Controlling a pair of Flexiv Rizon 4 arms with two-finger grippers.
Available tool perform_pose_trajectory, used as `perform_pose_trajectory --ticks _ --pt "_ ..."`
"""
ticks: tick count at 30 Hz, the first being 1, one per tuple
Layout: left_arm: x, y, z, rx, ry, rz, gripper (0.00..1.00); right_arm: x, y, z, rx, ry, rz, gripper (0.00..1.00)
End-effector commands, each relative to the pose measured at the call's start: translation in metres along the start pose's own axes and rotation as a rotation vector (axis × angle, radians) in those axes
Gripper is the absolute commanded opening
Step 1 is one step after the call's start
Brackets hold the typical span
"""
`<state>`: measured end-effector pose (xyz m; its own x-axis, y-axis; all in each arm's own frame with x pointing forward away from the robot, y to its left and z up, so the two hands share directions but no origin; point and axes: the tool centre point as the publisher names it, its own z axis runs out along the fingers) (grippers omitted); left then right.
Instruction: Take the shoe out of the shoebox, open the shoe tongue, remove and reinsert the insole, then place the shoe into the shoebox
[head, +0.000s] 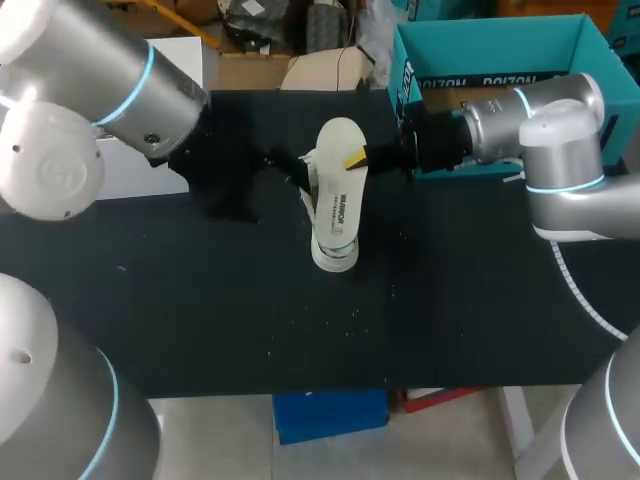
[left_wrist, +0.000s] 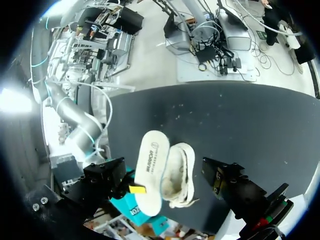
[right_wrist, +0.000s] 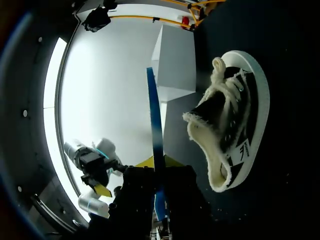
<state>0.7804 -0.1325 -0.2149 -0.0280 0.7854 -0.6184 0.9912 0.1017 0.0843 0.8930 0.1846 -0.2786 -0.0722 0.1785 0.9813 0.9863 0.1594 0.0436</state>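
Looking down from the head view, you've one flat white oval insole (head: 338, 150) pinched by your right gripper (head: 357, 158), just above one shoe (head: 333, 230) on the black table (head: 200, 320). One teal card shoebox (head: 490, 45) sits behind it, and one white box (head: 150, 165) at the left. Your left gripper is open.

Left wrist view: printed insole just beside the frayed cream lining.

Right wrist view: insole edge-on, a thin blue strip between the yellow tips; laced canvas shoe beside it.

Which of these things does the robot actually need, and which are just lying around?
Needed for the job: shoe; insole, held in the right gripper; teal shoebox.
Just lying about: white box.
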Motion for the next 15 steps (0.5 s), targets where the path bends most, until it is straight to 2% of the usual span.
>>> perform_pose_trajectory --ticks 1,12,15 --pt "0.0105 -0.0050 -0.0005 -0.034 -0.762 -0.069 1.00 0.0004 0.0006 0.0008 0.000 -0.003 0.001 0.00" --pt "0.0105 -0.0050 -0.0005 -0.034 -0.762 -0.069 1.00 0.0004 0.0006 0.0008 0.000 -0.003 0.001 0.00" --pt "0.0144 0.0034 0.0010 -0.047 -0.897 -0.068 1.00 0.0004 0.0006 0.0008 0.000 -0.003 0.001 0.00"
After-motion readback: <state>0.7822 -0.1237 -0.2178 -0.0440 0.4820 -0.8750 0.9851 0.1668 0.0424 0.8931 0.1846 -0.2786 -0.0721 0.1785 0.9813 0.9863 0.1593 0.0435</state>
